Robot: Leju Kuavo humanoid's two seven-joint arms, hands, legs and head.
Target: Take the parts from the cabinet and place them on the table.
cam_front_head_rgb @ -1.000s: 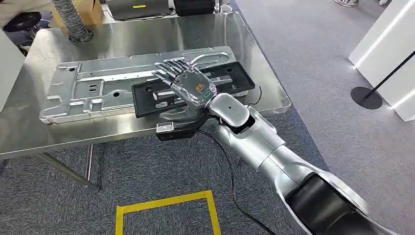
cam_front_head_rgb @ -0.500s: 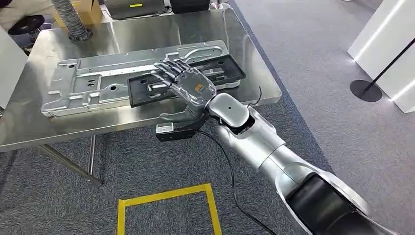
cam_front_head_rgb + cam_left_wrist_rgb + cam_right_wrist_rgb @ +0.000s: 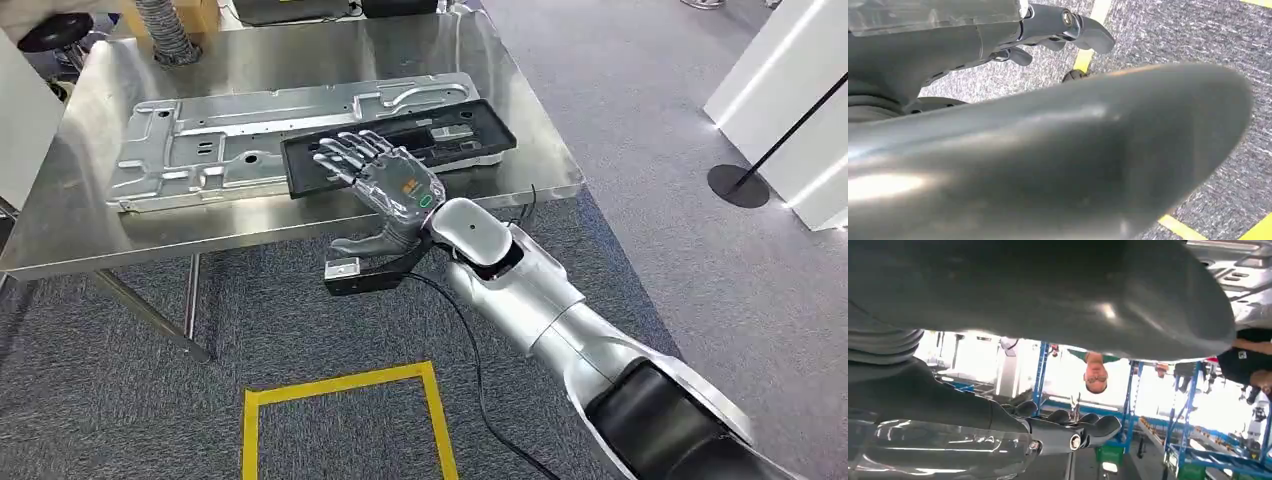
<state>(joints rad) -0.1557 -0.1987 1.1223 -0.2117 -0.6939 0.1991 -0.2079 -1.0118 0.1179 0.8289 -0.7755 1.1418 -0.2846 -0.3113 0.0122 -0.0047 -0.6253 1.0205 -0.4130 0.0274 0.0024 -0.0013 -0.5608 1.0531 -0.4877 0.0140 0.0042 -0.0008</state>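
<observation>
From the head view the right hand (image 3: 385,180) hovers with fingers spread, holding nothing, over the near edge of the black part (image 3: 400,145); that part lies on the steel table (image 3: 300,225), overlapping a silver panel (image 3: 220,145); the right wrist view shows people beyond (upside down); the left hand (image 3: 1063,27) hangs over carpet, open.

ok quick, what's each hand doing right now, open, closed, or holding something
Right hand: open, fingers spread above the black tray, holding nothing.
Left hand: holds nothing visible over the carpet; it is open.
</observation>
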